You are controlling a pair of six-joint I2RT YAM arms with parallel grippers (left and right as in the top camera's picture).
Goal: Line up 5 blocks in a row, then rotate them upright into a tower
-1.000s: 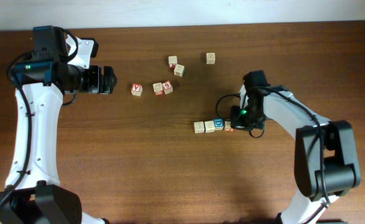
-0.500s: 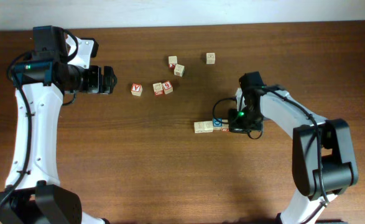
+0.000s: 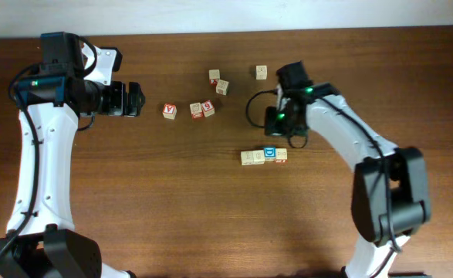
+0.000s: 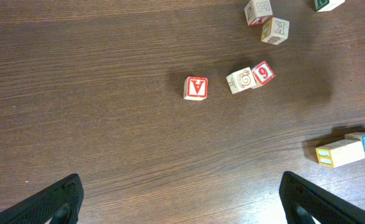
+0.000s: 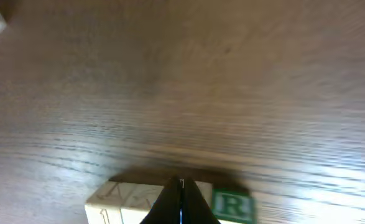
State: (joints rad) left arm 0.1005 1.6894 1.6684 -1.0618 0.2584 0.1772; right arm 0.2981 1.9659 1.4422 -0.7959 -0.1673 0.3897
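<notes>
Dark wooden table point(image 3: 133, 208), alphabet blocks point(image 3: 207, 108) scattered on it — one touching row point(image 3: 263, 156) mid-table, red-A cube point(image 3: 169, 111) alone.

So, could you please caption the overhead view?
Right gripper shut near a row of blocks; left gripper open, other blocks scattered.

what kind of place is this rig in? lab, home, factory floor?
Most likely a lab bench for robot data collection, though little of the room shows. A left arm and a right arm work over one bare wooden table, with only loose alphabet blocks on it.
</notes>
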